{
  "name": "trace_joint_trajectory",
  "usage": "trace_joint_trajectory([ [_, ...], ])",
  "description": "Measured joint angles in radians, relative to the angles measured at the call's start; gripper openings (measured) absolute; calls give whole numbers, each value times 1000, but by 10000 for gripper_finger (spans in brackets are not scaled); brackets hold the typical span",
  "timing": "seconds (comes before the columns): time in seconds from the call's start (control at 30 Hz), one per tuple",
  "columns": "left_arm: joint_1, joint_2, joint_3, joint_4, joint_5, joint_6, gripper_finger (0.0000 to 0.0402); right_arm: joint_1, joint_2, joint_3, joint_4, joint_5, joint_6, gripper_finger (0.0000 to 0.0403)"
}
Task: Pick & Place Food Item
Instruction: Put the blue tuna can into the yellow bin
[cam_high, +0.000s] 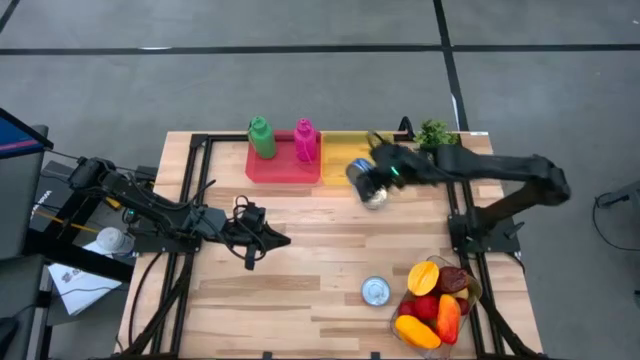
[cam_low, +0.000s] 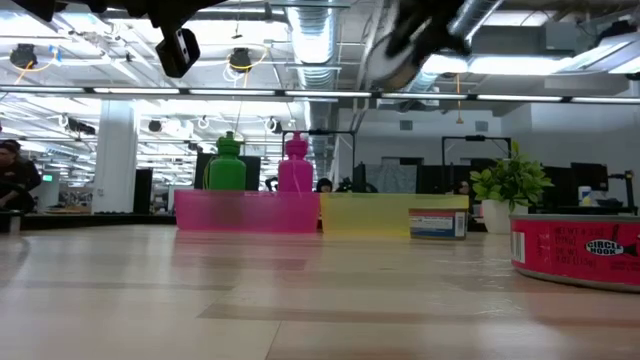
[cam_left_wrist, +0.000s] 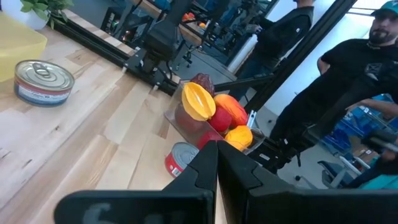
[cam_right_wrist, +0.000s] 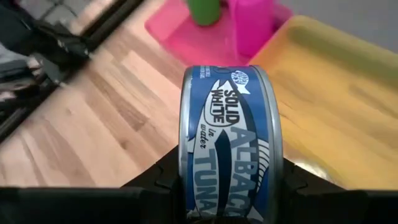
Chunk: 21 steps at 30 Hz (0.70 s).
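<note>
My right gripper (cam_high: 372, 185) is shut on a blue albacore tuna can (cam_right_wrist: 230, 143) and holds it in the air over the near edge of the yellow tray (cam_high: 345, 150). In the low view the can (cam_low: 392, 55) shows high up and blurred. My left gripper (cam_high: 283, 240) is shut with nothing in it and hangs over the table's left middle; its fingers (cam_left_wrist: 217, 168) point toward the table's right. A red can (cam_high: 376, 291) stands on its base near the front edge. My right gripper pinches the tuna can by its two flat ends (cam_right_wrist: 185, 168), one finger on each. The curved label wall faces the wrist camera. The fingers slant downward from the table's right. The can stands on edge in the hold, lifted clear of table and tray.
Another can (cam_left_wrist: 43, 81) stands on the table beside the yellow tray. A clear tub of fruit (cam_high: 437, 300) sits at the front right. The pink tray (cam_high: 283, 165) holds a green bottle (cam_high: 262, 137) and a pink bottle (cam_high: 304, 140). A plant (cam_high: 433, 132) stands at the far right. People stand beyond the table's right side.
</note>
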<state>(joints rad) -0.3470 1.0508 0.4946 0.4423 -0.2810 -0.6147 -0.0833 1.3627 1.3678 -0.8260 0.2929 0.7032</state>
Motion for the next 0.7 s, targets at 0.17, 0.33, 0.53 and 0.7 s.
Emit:
trace_joint_trajectory([
  [0.17,0,0,0,1,0,-2,0,-258,128,0,240,-407,-173,130],
  [0.33,0,0,0,0,-1,-3,0,-450,218,-29,430,-649,-171,130],
  [0.53,0,0,0,0,-4,-3,0,-590,302,-149,730,-809,8,130],
  [0.7,0,0,0,0,-15,-3,0,-630,384,-192,757,-816,31,130],
])
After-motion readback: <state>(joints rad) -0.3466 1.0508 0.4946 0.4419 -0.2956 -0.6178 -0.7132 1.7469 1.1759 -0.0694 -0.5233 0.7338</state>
